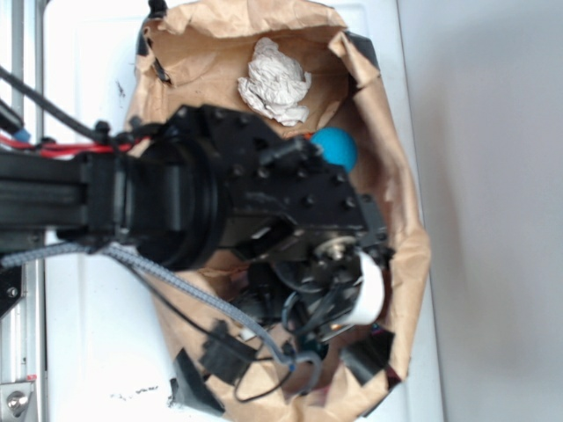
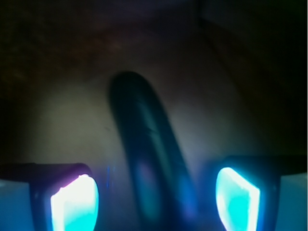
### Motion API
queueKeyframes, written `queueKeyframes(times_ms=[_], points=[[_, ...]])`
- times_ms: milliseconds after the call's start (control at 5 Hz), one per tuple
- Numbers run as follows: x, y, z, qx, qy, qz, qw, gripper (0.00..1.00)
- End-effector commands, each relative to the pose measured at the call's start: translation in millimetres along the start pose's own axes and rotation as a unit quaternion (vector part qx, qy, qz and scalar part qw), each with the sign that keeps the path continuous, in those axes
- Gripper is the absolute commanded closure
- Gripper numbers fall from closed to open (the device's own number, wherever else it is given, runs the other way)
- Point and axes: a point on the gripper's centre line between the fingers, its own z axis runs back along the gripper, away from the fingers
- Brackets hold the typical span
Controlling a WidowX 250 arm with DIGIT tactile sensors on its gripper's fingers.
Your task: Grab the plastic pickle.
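In the wrist view the plastic pickle (image 2: 144, 144) is a dark green, smooth, slightly curved oblong lying on brown paper and running from the upper middle down between my fingers. My gripper (image 2: 156, 202) is open and low over it. The left pad (image 2: 74, 204) and the right pad (image 2: 237, 197) glow cyan on either side of the pickle's near end, with a gap on each side. In the exterior view the arm's wrist (image 1: 290, 220) hangs over the paper-lined box and hides both the pickle and the fingers.
A blue ball (image 1: 336, 148) lies just beyond the wrist, and a crumpled white paper wad (image 1: 274, 81) sits at the far end. The raised brown paper walls (image 1: 406, 264) enclose the arm closely. Cables (image 1: 176, 290) trail off to the left.
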Motion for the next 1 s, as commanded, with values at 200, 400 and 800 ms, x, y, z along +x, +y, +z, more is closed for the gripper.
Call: queueKeyframes(times_ms=[200, 400, 800], points=[[-2, 6, 13, 0.064, -0.008, -0.029, 0.998, 1.00], [-7, 11, 27, 0.081, -0.010, -0.002, 0.997, 1.00], [-29, 8, 104, 0.087, -0.011, 0.149, 0.985, 1.00]])
